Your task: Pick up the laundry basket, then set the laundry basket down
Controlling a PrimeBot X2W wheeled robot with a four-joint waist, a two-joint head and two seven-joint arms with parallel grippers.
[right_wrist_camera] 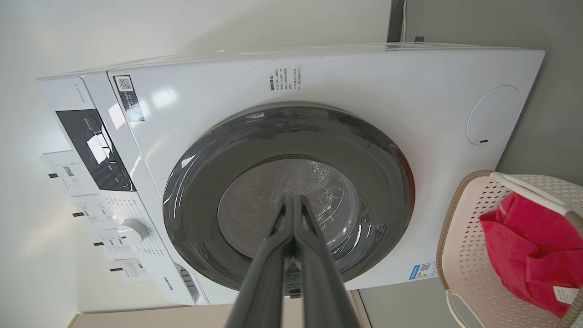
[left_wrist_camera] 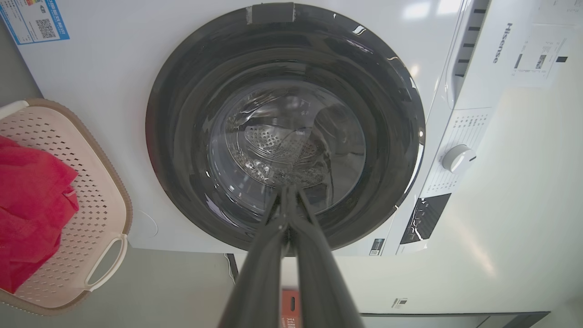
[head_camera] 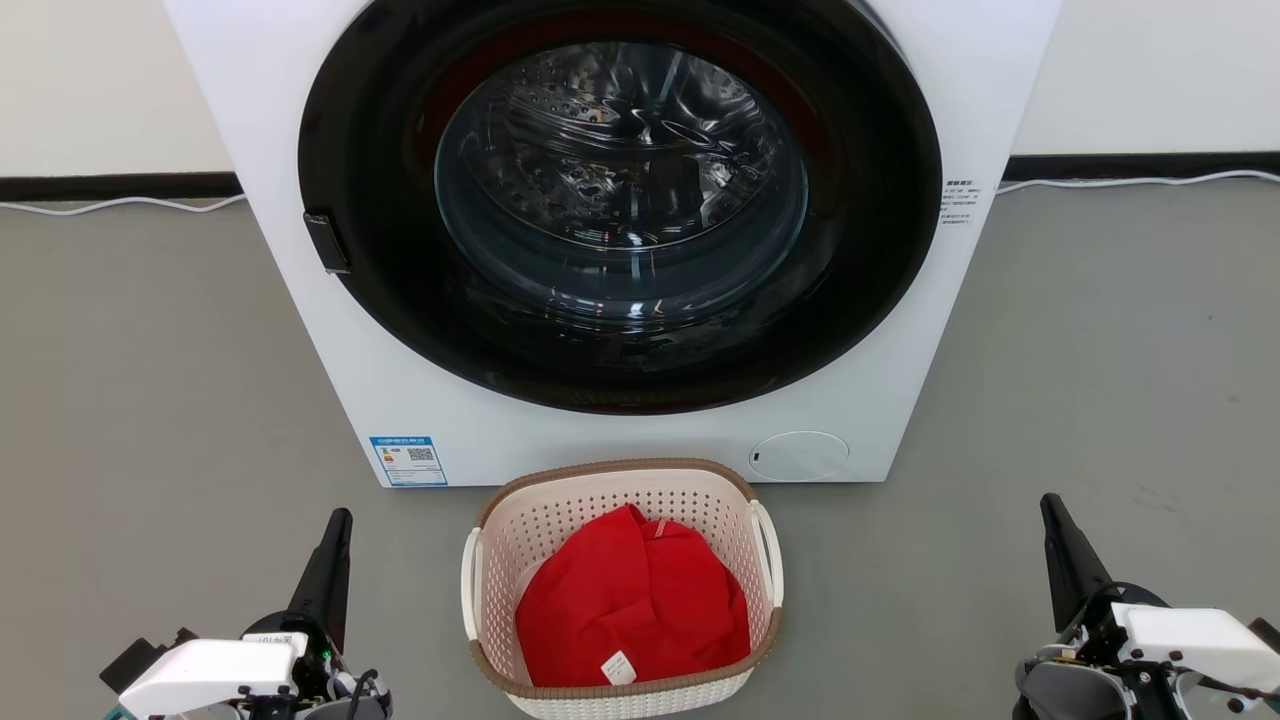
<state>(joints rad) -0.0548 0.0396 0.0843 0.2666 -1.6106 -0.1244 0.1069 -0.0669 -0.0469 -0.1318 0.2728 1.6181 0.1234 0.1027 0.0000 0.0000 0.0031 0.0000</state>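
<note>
Nearest, the left gripper (head_camera: 340, 516) has its two long dark jaws pressed together to a single point, holding nothing. The right gripper (head_camera: 1048, 500) is the same: jaws closed tip to tip and empty. Both point away from the robot, above the grey floor (head_camera: 150, 400).

Between the two sets of jaws, well apart from each, the small cream-white perforated plastic laundry basket (head_camera: 615, 465) with a brown woven-look rim stands upright on the floor. Its near end lies level with the gripper bodies and its far end reaches a little beyond the jaw tips. One white side handle (head_camera: 469, 585) faces the left jaws and the other white handle (head_camera: 770, 560) faces the right jaws. Inside lies a crumpled red cloth (head_camera: 630, 600) with a small white tag (head_camera: 617, 667) at its near edge.

Just beyond the basket's far rim, ahead of both jaws, stands a big white front-loading washing machine (head_camera: 560, 445). Its round dark glass door (head_camera: 620, 200) is closed, and the metal drum shows through it. A blue label (head_camera: 408, 460) sits low on the front, on the left jaws' side. A round white cover (head_camera: 798, 455) sits low on the right jaws' side. In the left wrist view the closed jaws aim at the door glass, with a white control knob (left_wrist_camera: 457, 158) off to one side.

Farthest back, a thin white cable (head_camera: 120, 203) runs along a black skirting strip (head_camera: 110, 186) under a pale wall (head_camera: 100, 80).
</note>
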